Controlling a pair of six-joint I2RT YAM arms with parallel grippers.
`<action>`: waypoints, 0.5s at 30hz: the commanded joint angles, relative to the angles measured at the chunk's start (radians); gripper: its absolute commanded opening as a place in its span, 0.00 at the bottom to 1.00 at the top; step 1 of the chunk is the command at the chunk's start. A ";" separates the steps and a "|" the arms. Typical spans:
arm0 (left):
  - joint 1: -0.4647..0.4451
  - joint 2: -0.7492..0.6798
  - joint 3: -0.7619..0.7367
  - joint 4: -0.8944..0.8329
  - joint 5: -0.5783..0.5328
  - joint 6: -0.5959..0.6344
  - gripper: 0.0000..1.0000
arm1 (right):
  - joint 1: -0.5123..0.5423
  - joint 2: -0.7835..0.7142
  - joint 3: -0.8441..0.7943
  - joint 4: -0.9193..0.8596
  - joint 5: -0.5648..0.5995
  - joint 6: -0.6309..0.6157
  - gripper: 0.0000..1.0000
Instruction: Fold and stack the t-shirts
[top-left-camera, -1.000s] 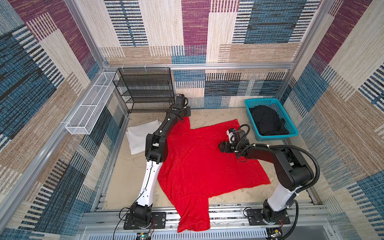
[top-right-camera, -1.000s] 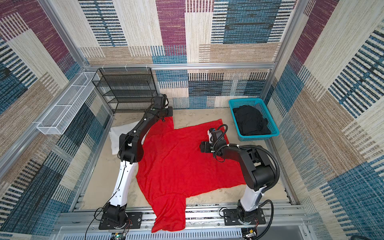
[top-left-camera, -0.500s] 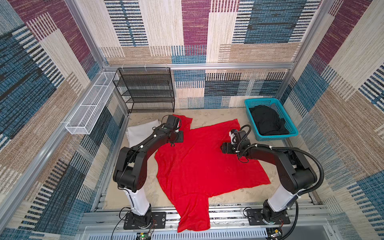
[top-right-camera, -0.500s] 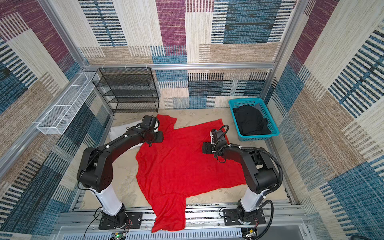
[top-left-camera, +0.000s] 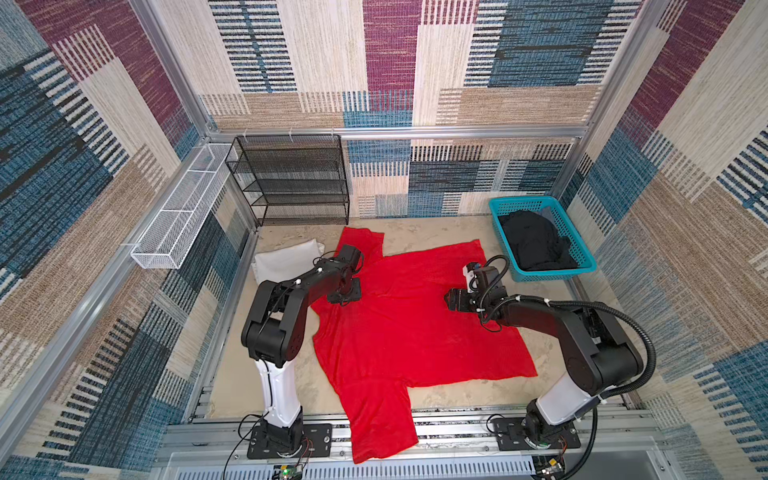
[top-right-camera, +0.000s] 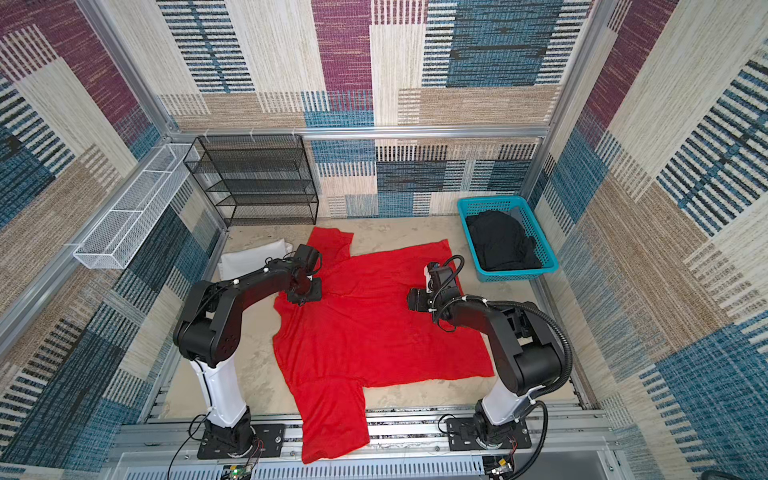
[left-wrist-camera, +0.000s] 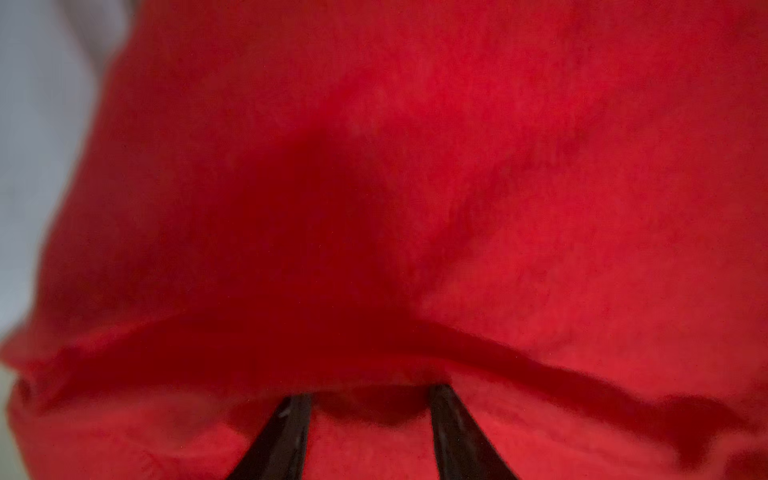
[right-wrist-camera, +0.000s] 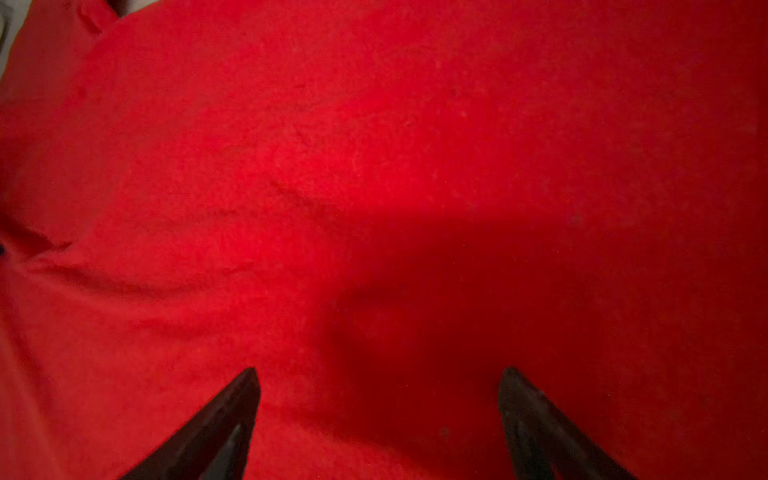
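White shirt (top-left-camera: 286, 262) is what we meet first, a flat pale pad at the left edge of the table (top-left-camera: 436, 228), in front of the black wire shelf (top-left-camera: 291, 183). Just beside it we see the left gripper (top-left-camera: 344, 300) pointing down onto the shoulder area of the red shirt (top-left-camera: 407, 332). In the left wrist view its jaws stand partly apart, nothing pinched between them, and a raised ridge of red cloth (left-wrist-camera: 415, 208) runs across their tips (left-wrist-camera: 370, 399). The red shirt lies spread flat over the middle of the table. One sleeve reaches back toward the shelf and the other hangs over the front rail (top-left-camera: 457, 432). Over the right half of that shirt we find the right gripper (top-left-camera: 451, 299). In the right wrist view its jaws are spread wide and empty (right-wrist-camera: 380, 374) above smooth red cloth (right-wrist-camera: 374, 145); whether the tips touch it we cannot tell. At the far right, well apart from the red shirt, the black shirt (top-left-camera: 536, 245) lies bunched inside the teal basket (top-left-camera: 503, 204).
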 joint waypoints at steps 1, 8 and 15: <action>0.023 0.087 0.128 -0.082 -0.001 0.059 0.48 | 0.000 -0.014 -0.045 -0.086 -0.039 0.073 0.90; 0.041 0.076 0.237 -0.168 0.007 0.095 0.48 | 0.000 -0.054 0.008 -0.139 0.038 0.068 0.91; 0.006 -0.162 -0.074 -0.054 0.108 0.054 0.48 | 0.000 -0.092 0.036 -0.208 0.027 0.052 0.91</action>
